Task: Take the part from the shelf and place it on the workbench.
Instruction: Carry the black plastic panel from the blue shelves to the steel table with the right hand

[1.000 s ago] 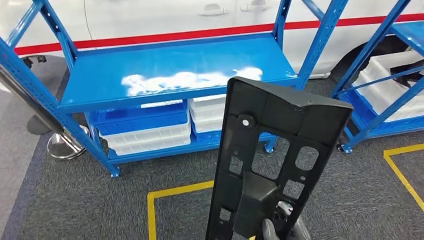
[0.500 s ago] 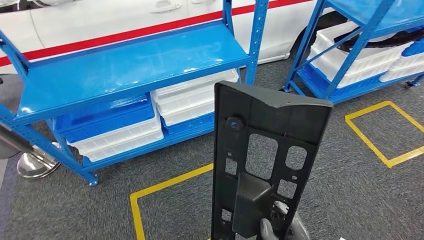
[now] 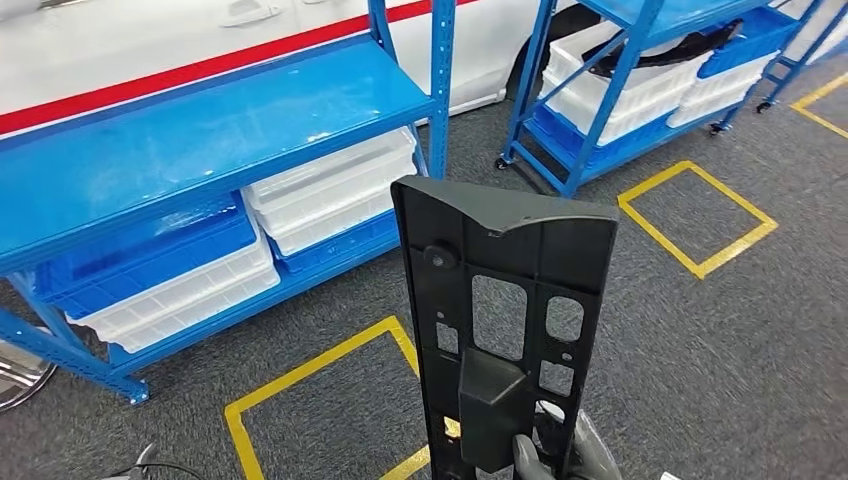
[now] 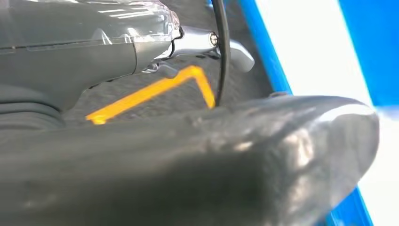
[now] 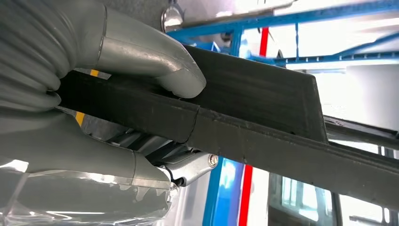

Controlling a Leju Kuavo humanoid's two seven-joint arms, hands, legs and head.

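The right hand [image 3: 560, 458] grips the black plastic part [image 3: 505, 300] at its lower end, seen from the head view. The part stands nearly upright above the fingers [image 3: 525, 455], its broad top edge well above them and its face full of rectangular cut-outs. A raised block on the part sits just above the fingertips.

Right wrist view: the thumb [image 5: 155, 61] curls over one long edge of the part [image 5: 263, 117] and presses on it, while the remaining fingers [image 5: 190, 167] close in from the opposite side. The part is clamped between them and runs straight out away from the hand [image 5: 70, 94]. Grasp is firm (thumb tip in full contact with the plastic).

Left wrist view: a dark, blurred surface lies very close to the camera. Part of the left hand [image 4: 84, 42] is seen, with a clear plastic cover over it. I cannot tell whether these fingers are clenched, released or holding the part.

Beyond the held part, far from the fingers, stands a blue shelf rack [image 3: 200, 130] with white bins [image 3: 330, 195] and a blue bin [image 3: 140, 265] on its lower level. A second blue rack [image 3: 610, 110] stands further off to the right. Behind both is a white vehicle with a red stripe [image 3: 150, 40]. Yellow tape squares [image 3: 700, 215] mark the grey carpet below the fingers.
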